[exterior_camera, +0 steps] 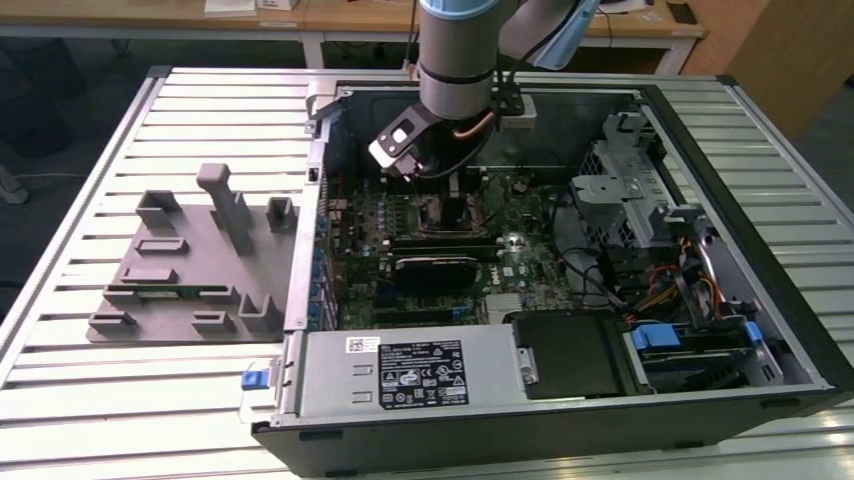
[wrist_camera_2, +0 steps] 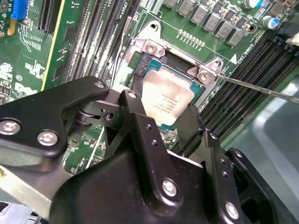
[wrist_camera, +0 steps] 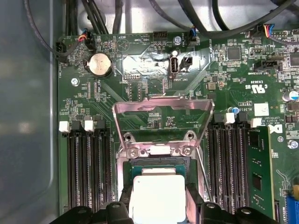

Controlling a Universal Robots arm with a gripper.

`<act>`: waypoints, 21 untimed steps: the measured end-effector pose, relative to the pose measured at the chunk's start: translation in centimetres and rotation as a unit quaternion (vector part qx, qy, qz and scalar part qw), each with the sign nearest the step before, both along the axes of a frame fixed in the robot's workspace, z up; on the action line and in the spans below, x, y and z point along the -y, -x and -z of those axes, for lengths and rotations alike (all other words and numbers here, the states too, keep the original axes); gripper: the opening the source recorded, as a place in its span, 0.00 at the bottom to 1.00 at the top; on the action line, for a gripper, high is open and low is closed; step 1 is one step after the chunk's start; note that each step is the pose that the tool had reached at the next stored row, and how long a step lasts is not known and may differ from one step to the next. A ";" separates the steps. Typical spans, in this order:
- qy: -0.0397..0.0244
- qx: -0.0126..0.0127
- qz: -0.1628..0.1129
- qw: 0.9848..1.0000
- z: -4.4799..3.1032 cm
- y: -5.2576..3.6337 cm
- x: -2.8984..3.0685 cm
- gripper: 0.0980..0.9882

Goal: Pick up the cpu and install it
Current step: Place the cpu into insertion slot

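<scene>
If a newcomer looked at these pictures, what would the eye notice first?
The robot's black hand grips the silvery cpu at the socket, whose metal plate stands raised. In the exterior view the arm reaches into the open computer case.

My table (exterior_camera: 134, 420) is a pale, ribbed surface of long slats. Two things lie directly on it: an open computer case (exterior_camera: 561, 440) toward the exterior view's right, and a grey fixture block (exterior_camera: 187, 280) with upright posts just beside it, toward that view's left.
</scene>
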State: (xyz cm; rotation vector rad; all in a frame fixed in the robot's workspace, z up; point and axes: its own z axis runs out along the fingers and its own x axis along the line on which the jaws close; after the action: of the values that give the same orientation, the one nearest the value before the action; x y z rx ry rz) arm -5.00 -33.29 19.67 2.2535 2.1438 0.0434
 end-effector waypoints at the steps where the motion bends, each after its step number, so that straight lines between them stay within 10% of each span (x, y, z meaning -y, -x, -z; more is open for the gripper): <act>1: 0.000 0.000 -0.001 1.000 0.03 -0.03 0.00 0.48; 21: 0.000 0.000 -0.006 1.000 0.27 -0.26 0.15 0.48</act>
State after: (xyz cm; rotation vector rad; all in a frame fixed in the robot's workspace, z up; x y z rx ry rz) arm -4.74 -33.44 19.40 2.2415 2.1571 0.0438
